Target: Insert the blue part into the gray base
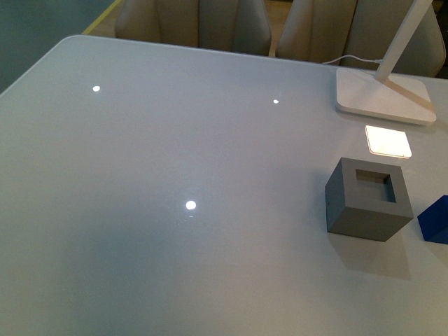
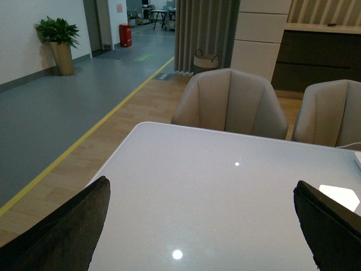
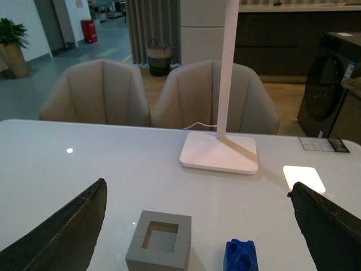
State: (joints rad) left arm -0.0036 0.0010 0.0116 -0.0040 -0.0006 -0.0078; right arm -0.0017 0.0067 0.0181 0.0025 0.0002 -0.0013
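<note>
The gray base (image 1: 369,199) is a matte gray cube with a square hole in its top, standing on the white table at the right. The blue part (image 1: 437,220) lies just right of it, cut off by the front view's right edge. In the right wrist view the gray base (image 3: 159,241) and the blue part (image 3: 241,256) sit side by side, apart, between my right gripper's (image 3: 197,237) open fingers (image 3: 65,237). My left gripper (image 2: 200,231) is open and empty over bare table; neither task object shows in its view. Neither arm shows in the front view.
A white lamp foot (image 1: 383,96) with a slanted stem stands at the back right, its bright light patch (image 1: 388,141) on the table behind the base. The table's (image 1: 175,175) far edge has beige chairs (image 2: 228,104) behind it.
</note>
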